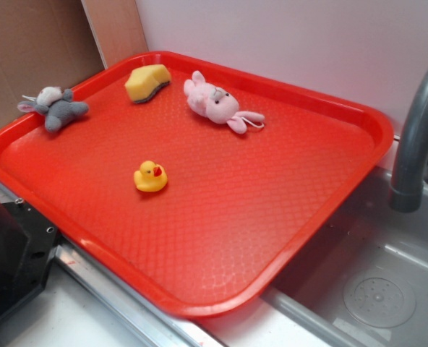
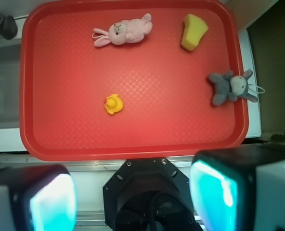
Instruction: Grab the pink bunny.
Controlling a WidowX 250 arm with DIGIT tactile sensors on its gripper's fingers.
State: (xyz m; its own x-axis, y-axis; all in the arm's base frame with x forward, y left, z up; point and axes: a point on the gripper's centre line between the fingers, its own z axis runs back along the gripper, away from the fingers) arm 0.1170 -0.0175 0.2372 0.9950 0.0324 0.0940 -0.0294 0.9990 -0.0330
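Nearest in our wrist view we log the gripper (image 2: 133, 197): two fingers (image 2: 51, 202) with pale cyan pads, spread wide apart, nothing between them. It hangs high over the tray, inside the near rim.

Container: one red tray with a raised rim and a textured floor, resting partly over a grey sink (image 1: 387, 289). Contents, four items, none touching another:

1. Yellow duck (image 2: 113, 104), small, with a red beak, nearest to us, a little toward 9 o'clock of the tray's centre.
2. Grey and white plush animal (image 2: 231, 86), at 3 o'clock, lying against the rim, a thin loop reaching over the edge.
3. Yellow sponge (image 2: 193, 31), wedge-shaped, at about 1 o'clock near the far rim.
4. Pink bunny (image 2: 123, 32), at about 11 o'clock near the far rim, lying on its back, ears pointing toward 9 o'clock, well apart from the gripper. In the exterior view we find the same bunny (image 1: 214, 101) just beside the sponge, its loop string trailing off the ears.

Outside the tray: a grey faucet (image 1: 416, 137) over the sink.
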